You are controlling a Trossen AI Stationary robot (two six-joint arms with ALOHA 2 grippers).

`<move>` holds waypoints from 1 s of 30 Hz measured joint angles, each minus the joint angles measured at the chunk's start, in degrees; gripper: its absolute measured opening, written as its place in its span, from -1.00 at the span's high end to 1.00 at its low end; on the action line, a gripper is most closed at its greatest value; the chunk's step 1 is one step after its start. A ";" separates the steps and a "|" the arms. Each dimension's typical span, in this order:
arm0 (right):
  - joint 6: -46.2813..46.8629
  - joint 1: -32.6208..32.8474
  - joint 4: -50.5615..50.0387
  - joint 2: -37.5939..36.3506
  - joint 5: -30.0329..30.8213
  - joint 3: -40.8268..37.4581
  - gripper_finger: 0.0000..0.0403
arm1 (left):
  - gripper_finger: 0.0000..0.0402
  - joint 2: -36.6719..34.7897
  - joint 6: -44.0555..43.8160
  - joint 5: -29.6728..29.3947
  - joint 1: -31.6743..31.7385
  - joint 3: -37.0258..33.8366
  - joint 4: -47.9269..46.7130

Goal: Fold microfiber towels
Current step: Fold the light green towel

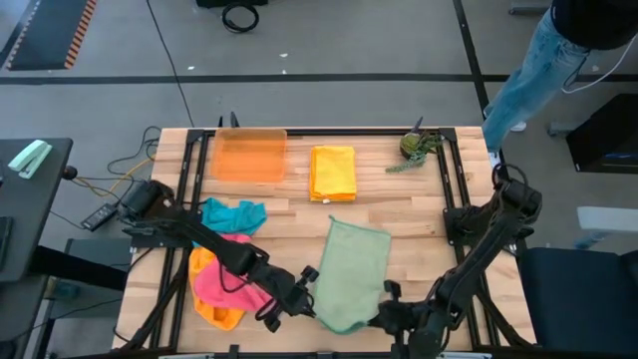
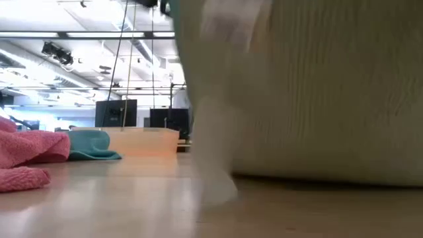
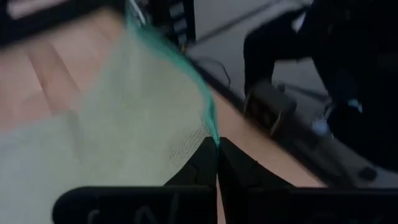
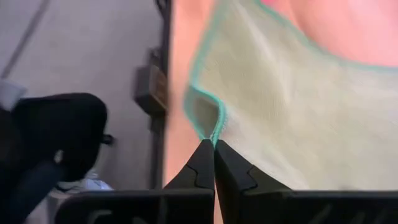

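The left hand (image 3: pixel 216 148) and the right hand (image 4: pixel 214 149) are each pinched shut on a near corner of the soft sage-green microfiber towel (image 1: pixel 354 271), whose near edge is held up over the wooden bench (image 1: pixel 419 214). Light and limp, it should drape and sag; its teal-stitched edges give the surest hold.

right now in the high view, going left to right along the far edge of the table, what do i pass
orange tray → folded yellow towel → small green thing by the far right corner
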 joint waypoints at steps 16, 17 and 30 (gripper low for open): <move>6.98 1.31 -3.28 1.27 0.09 -0.03 0.98 | 0.97 0.56 -0.41 -0.64 -0.17 0.10 -2.67; 7.56 1.63 -3.28 1.27 0.18 -0.03 0.98 | 0.97 1.58 -0.43 -0.81 -0.53 0.10 -2.77; 19.06 2.23 -2.53 2.03 1.62 -3.25 0.99 | 0.94 17.94 -3.64 -2.01 -3.45 0.13 12.78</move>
